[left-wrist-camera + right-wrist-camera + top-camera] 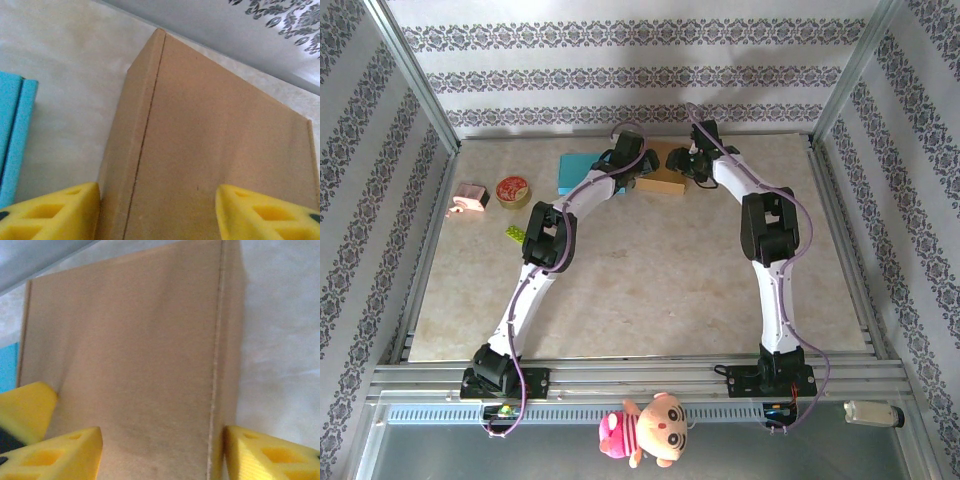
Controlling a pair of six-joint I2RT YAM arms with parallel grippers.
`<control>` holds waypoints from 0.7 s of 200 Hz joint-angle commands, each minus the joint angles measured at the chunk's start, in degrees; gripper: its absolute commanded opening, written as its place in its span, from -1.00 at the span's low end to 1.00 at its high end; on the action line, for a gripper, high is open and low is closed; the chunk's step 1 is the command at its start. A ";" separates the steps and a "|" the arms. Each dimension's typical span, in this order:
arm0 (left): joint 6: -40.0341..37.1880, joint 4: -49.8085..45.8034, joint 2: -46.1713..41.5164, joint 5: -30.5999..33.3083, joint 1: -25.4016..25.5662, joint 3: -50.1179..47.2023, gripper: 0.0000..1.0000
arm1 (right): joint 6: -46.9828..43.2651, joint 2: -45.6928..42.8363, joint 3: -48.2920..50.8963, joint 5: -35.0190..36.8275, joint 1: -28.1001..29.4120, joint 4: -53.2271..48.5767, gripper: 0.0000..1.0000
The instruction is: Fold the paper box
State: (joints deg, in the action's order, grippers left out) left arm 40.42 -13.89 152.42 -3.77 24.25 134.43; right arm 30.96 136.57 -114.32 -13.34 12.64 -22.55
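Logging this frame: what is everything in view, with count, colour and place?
cardboard box: one, brown, far middle of the table, under both grippers
flat box: one, light blue, just left of the cardboard box
round tin: one, red top and gold rim, far left
pink item: one, pink, left of the round tin
small item: one, yellow-green, just nearer than the round tin
plush doll: one, mostly pink, front rail between the arm bases
table: one, beige marbled
left gripper: one, yellow fingers, open over the cardboard box
right gripper: one, yellow fingers, open over the cardboard box
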 commanded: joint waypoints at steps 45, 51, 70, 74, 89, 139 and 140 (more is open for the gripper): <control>-1.78 -6.72 -5.82 -1.42 2.51 1.49 0.43 | -7.24 -3.48 -13.17 -3.84 1.70 -13.46 0.66; -2.19 -6.38 -7.01 -0.93 2.51 1.01 0.44 | -8.18 -3.85 -14.34 -3.54 1.48 -14.64 0.68; -3.52 -5.31 -10.95 0.05 2.49 -0.73 0.48 | -9.91 -5.52 -16.68 -3.43 0.66 -17.26 0.73; -3.72 -4.99 -11.69 0.14 2.48 -1.10 0.48 | -10.12 -6.00 -16.80 -3.70 0.55 -17.45 0.74; -4.39 -4.87 -15.22 0.36 2.49 -2.53 0.49 | -10.22 -7.83 -17.01 -4.55 -0.37 -18.08 0.76; -7.72 6.47 -37.88 3.56 2.50 -25.08 0.53 | -15.11 -17.82 -12.28 -4.19 -2.60 -20.18 0.84; -7.95 6.75 -38.42 3.56 2.53 -25.70 0.53 | -15.13 -18.00 -12.04 -4.17 -2.70 -20.09 0.84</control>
State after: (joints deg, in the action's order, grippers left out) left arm 36.18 -16.01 126.23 -2.74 26.22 118.87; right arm 19.73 125.25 -129.23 -16.60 11.20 -41.21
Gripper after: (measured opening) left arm 0.757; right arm 0.906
